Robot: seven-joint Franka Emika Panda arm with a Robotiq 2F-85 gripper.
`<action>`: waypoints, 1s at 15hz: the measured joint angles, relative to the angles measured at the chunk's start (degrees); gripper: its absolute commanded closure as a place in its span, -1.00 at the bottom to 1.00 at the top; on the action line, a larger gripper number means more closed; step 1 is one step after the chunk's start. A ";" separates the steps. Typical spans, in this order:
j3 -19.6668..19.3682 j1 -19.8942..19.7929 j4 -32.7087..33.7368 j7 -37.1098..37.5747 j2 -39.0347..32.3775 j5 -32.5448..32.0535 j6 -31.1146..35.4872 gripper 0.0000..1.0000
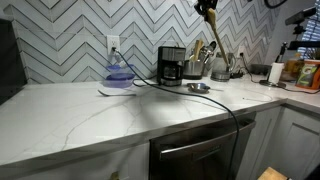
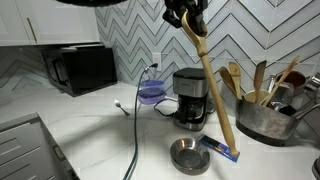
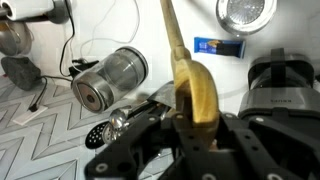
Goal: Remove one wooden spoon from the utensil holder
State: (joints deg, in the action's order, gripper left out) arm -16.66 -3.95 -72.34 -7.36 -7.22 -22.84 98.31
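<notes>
**Wooden spoon gripped by its bowl, clear of the holder**

In an exterior view, the gripper [image 1: 207, 8] hangs at the top edge, closed on the wooden spoon [image 1: 225, 42]. The spoon's thin straight handle slants down to the right past the shiny kettle [image 1: 221, 68]. The utensil holder [image 1: 194, 70], a greyish cylinder, stands between the kettle and the black coffee maker [image 1: 170, 65] on the veined white counter [image 1: 80, 120].

In an exterior view, the gripper [image 2: 186, 14] clamps the wooden spoon [image 2: 210, 92] high up. The pale brown shaft crosses the coffee maker's [image 2: 190, 98] right side. Its lower end lies just beside a blue packet [image 2: 220, 150] and near a round steel bowl [image 2: 190, 156]. Whether the tip touches the counter cannot be told. The utensil holder [image 2: 262, 122] sits to the right, apart from the spoon, with other wooden utensils upright in it.

In the wrist view, the 2 dark fingers [image 3: 150, 140] pinch the smooth oval bowl of the wooden spoon [image 3: 196, 92]. Its handle runs away towards the top.
</notes>
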 measured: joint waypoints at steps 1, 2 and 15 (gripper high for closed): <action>0.20 0.33 -2.74 1.40 1.40 -0.12 -0.01 0.92; 0.48 0.56 -5.40 2.70 2.73 0.11 0.43 0.67; 2.82 -0.21 -13.15 5.01 6.81 -0.10 5.42 0.92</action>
State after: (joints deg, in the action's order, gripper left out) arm -13.84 -4.16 -85.49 -2.35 -0.42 -22.95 103.74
